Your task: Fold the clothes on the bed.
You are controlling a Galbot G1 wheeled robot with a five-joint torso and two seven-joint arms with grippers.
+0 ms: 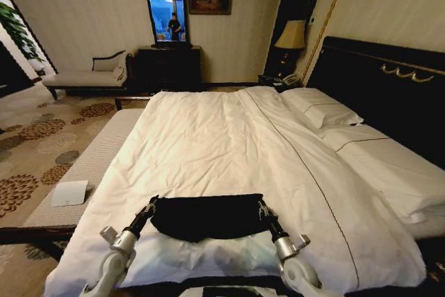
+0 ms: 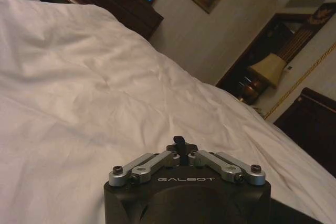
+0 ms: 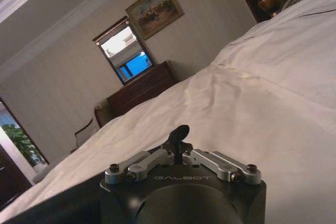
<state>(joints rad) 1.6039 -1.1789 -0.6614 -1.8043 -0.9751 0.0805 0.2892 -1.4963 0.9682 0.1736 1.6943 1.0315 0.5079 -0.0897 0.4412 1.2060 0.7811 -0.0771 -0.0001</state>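
The bed [image 1: 229, 144] carries a white duvet [image 1: 208, 137] that runs from the foot edge on the left to the pillows [image 1: 327, 109] at the dark headboard [image 1: 389, 81] on the right; the duvet surface beyond the garment lies open. Left of the bed, patterned carpet [image 1: 35, 151] extends to a chaise [image 1: 87, 74] and a dark dresser [image 1: 170, 67] on the far wall. The left gripper [image 1: 149, 209] sits at the left end of the black T-shirt [image 1: 208, 215], fingers drawn narrow and pinching the fabric. The T-shirt is held stretched in a short band by the bed's near side edge, between both grippers. The right gripper [image 1: 264, 210] pinches the right end in the same narrow hold. In both wrist views the housing reads "GALBOT". No lettering on the T-shirt can be read.
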